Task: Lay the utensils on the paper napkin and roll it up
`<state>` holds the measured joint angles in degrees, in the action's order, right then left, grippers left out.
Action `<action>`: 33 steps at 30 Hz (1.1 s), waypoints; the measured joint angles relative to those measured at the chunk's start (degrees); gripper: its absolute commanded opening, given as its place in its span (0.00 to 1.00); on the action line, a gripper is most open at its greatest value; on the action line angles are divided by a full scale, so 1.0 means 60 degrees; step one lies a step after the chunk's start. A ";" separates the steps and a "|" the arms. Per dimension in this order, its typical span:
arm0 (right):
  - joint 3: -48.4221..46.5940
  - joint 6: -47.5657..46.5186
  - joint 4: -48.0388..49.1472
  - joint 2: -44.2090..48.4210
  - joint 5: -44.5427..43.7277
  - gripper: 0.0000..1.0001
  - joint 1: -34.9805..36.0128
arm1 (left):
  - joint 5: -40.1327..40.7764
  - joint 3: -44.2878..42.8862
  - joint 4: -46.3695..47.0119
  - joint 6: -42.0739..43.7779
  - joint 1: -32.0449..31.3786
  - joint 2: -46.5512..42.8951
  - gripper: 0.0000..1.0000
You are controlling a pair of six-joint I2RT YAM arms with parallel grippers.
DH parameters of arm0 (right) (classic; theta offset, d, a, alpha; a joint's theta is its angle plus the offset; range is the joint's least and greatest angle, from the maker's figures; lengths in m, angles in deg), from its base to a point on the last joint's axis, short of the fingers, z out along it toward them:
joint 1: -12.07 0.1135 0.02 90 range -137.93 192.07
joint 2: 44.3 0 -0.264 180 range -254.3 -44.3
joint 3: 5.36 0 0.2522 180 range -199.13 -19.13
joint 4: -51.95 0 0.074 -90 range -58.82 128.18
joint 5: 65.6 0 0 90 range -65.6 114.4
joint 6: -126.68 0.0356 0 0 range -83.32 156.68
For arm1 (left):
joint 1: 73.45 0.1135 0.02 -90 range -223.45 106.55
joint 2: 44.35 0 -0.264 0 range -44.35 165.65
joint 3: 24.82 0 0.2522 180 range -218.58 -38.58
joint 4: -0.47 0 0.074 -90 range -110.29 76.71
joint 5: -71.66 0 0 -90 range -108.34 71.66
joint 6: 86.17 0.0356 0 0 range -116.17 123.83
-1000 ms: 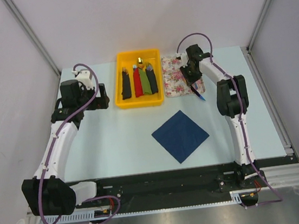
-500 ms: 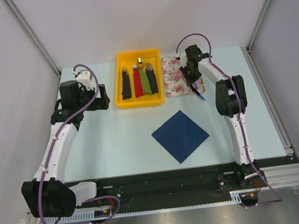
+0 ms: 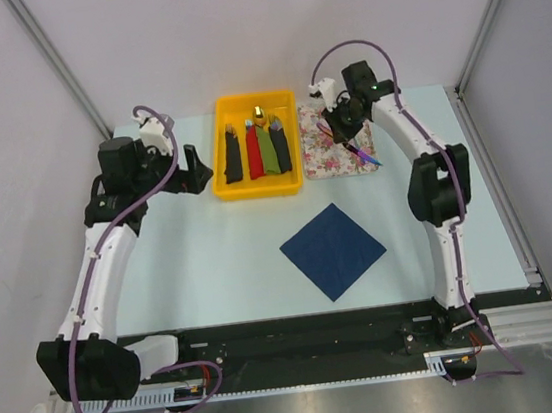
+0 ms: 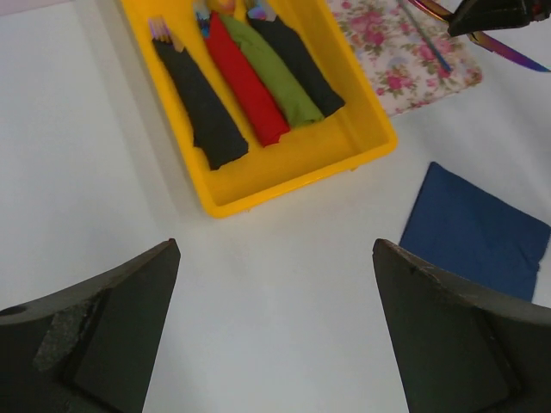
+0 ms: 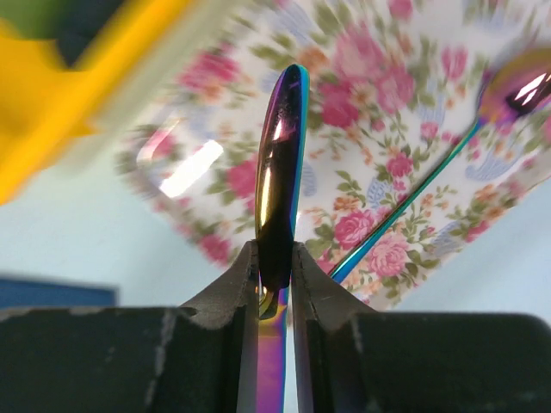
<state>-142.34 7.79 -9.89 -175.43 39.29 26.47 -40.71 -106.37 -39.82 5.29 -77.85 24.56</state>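
My right gripper (image 3: 340, 130) (image 5: 275, 258) is shut on a slim iridescent utensil (image 5: 280, 172) and holds it above the floral mat (image 3: 322, 152). Its purple end (image 3: 367, 158) sticks out over the mat's right edge. The spoon (image 5: 519, 86), with a red-glinting bowl and a teal handle, lies on the mat (image 5: 362, 103). The navy paper napkin (image 3: 333, 251) (image 4: 478, 232) lies flat on the table, nearer to me and apart from both grippers. My left gripper (image 3: 194, 168) (image 4: 275, 249) is open and empty, above bare table left of the yellow tray.
A yellow tray (image 3: 259, 190) (image 4: 284, 176) at the back middle holds black, red, green and dark rolled bundles (image 4: 245, 82). Grey walls with metal rails close in the left, right and back of the table.
My right gripper has risen and shifted left over the floral mat, lifting the utensil with it. My left gripper has moved a little back and turned toward the tray.
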 measured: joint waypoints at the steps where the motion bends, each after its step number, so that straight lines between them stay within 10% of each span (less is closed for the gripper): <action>1: 0.0168 -0.0313 -0.0073 0.0488 0.0299 0.00 0.0066 | -0.0248 -0.0142 -0.0033 -0.0004 0.0018 0.0040 1.00; 14: 0.5810 -0.6328 -0.0627 0.7763 0.1290 0.00 0.4892 | -0.4688 -0.0386 -0.1643 0.0382 -0.0095 0.0550 0.95; 33: 0.7176 -0.8280 -0.0667 0.8528 -0.0780 0.00 0.8011 | -0.5792 0.1891 -0.1963 0.0007 -0.3617 0.0237 0.81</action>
<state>-99.29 -41.89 -13.89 -124.27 34.62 74.53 -75.46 -95.02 -51.60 5.33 -99.56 25.98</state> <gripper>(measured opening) 0.198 0.863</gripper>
